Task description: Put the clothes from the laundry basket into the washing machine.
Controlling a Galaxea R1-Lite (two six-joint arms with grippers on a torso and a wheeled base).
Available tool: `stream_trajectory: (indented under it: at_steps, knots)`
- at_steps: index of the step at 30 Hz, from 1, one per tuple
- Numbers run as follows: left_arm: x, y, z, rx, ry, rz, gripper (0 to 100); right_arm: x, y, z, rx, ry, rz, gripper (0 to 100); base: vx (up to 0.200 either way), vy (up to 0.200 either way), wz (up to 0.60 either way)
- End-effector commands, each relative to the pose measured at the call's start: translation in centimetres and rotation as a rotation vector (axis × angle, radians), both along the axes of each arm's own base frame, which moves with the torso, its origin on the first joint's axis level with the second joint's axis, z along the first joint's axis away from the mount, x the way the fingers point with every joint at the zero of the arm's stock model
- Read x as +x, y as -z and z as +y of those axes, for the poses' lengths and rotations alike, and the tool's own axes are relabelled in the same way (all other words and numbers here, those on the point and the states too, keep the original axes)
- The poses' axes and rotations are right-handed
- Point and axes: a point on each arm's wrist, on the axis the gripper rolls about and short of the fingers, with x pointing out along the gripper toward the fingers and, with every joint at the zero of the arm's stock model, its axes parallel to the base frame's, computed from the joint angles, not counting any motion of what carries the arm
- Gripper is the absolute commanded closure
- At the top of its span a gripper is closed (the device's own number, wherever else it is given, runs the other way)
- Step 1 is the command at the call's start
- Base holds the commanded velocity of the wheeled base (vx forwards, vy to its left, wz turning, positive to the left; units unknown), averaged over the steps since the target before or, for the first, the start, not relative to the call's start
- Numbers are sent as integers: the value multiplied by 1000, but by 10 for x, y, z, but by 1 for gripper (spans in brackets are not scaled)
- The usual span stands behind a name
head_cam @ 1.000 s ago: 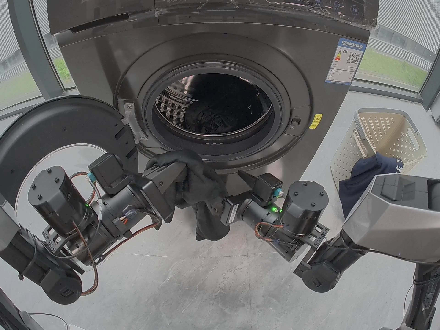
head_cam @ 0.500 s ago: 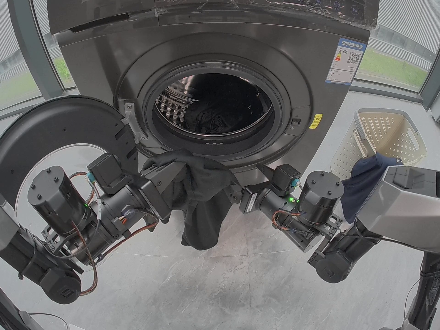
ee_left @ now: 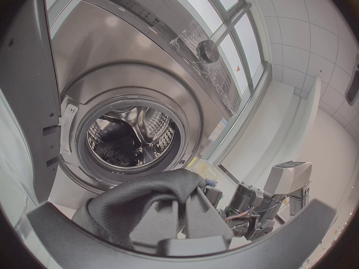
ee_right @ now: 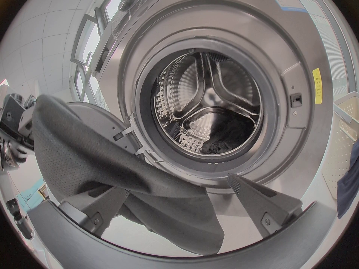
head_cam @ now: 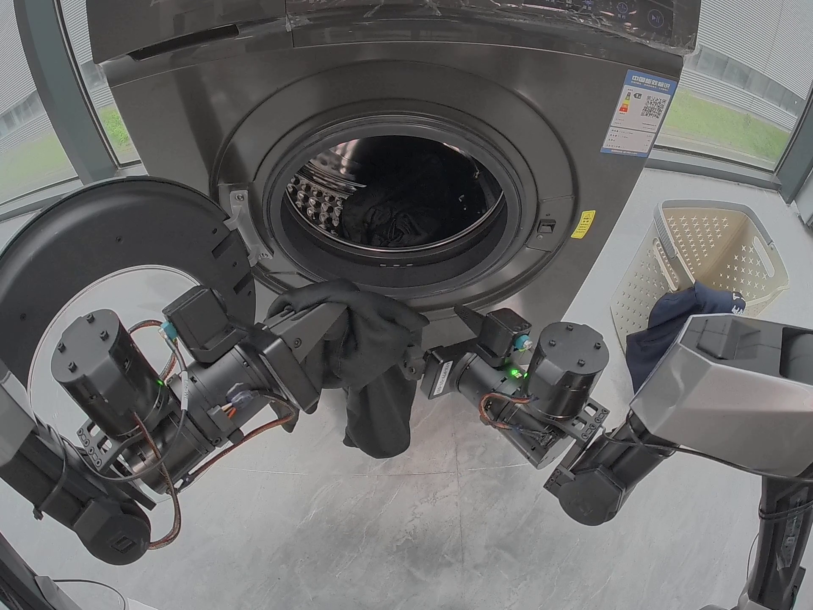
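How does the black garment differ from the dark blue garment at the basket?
The black garment hangs from the left pincer; the dark blue garment drapes over the basket rim. The black one is below the drum opening, the blue one beside the washer. Both are outside the drum.

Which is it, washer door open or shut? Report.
Open: the washing machine door stands swung aside to the left, leaving the drum exposed.

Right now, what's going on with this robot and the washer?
The robot holds a black mesh garment below the open mouth of the grey washing machine. The left gripper is clamped on it; the right gripper is open, cloth draped over one finger. Dark clothes lie in the drum; a navy garment hangs over the cream laundry basket.
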Motion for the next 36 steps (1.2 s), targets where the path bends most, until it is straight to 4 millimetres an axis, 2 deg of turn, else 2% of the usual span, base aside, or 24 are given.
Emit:
stream_trajectory:
  at_steps: [1,6,9,12,16,21,24,32,34,36]
  knots:
    - [1,-2,0,-6,-3,-7,100,-1,12,7,-17,-15,21,0,0,0,0]
    - [2,-2,1,-7,-7,-8,100,-12,13,7,-25,-34,31,0,0,0,0]
    - [3,-2,0,-7,-9,-8,100,-38,11,9,-54,-83,59,0,0,0,0]
    - [3,-2,1,-8,-10,-10,100,-66,19,11,-102,-142,103,0,0,0,0]
    - [4,-3,0,-8,-10,-11,100,-81,27,16,-127,-187,129,0,0,0,0]
    - [4,-3,1,-10,-18,-12,100,-83,28,23,-123,-202,122,0,0,0,0]
    - [4,-3,1,-14,-29,-9,100,-74,24,25,-99,-180,105,0,0,0,0]
    - [4,-3,1,-14,-26,-9,100,-43,18,-3,-93,-70,97,0,0,0,0]
    - [4,-3,1,-14,-26,-9,100,-41,18,-4,-93,-66,97,0,0,0,0]
    - [3,-4,0,-15,-22,-10,100,-24,21,-12,-99,-23,86,0,0,0,0]
